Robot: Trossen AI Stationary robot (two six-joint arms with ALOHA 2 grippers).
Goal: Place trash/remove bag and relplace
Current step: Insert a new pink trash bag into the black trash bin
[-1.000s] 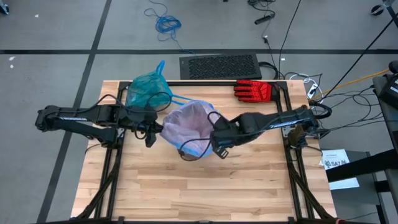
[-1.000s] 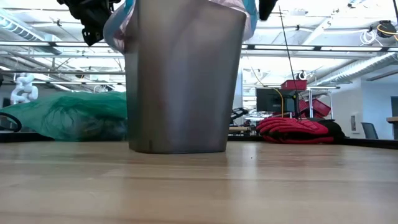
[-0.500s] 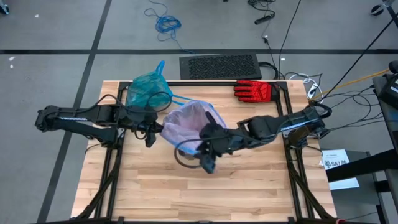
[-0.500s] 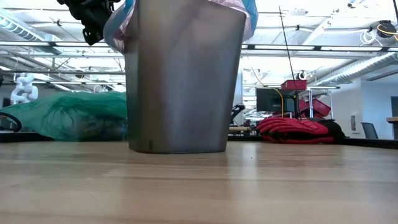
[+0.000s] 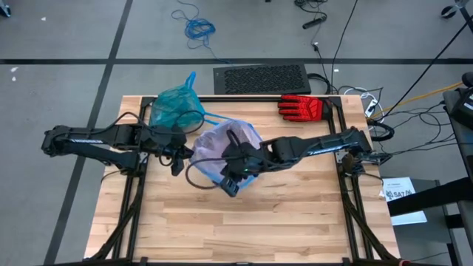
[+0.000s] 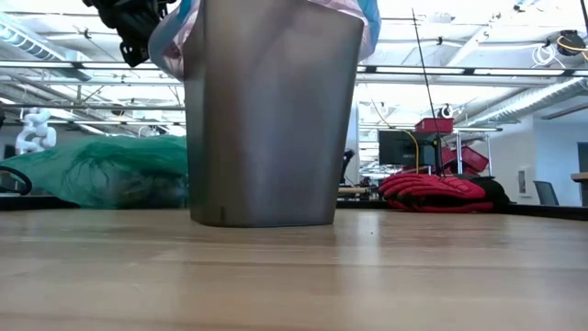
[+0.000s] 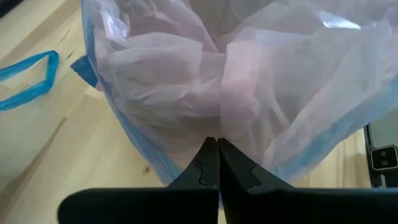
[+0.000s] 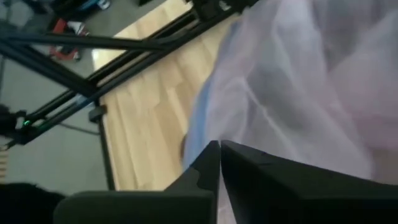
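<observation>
A pale pink-lilac bag (image 5: 222, 144) with a blue edge lines the grey bin (image 6: 271, 110) at the table's middle. My left gripper (image 7: 217, 163) is shut on the liner at the bin's left side. My right gripper (image 8: 219, 155) is shut at the liner's near side, above the bin's rim (image 5: 194, 177). The teal bag (image 5: 176, 106) with blue ties lies on its side on the table at the far left. The trash is hidden. My left gripper pinches a gathered fold of the pink bag (image 7: 219, 127) between its two fingers, near the blue-edged rim on the bin's left side. The fingers come from the table's left, slanting down. The film spreads away slack over the bin. My right gripper is shut where the pink bag's blue edge (image 8: 198, 134) runs in between its fingertips. It comes from the table's right, slanting down. The gripper hides how many layers it has.
A red-and-black glove (image 5: 301, 108) lies at the table's far right. The teal bag sits close behind my left arm. A loose blue tie (image 7: 28, 81) lies on the wood beside the bin. The near half of the table (image 5: 244, 229) is bare wood.
My right gripper has gone toward the table's left edge along the bin's near side and tipped up from pointing steeply down. Its dark cable now loops at the bin's near left.
</observation>
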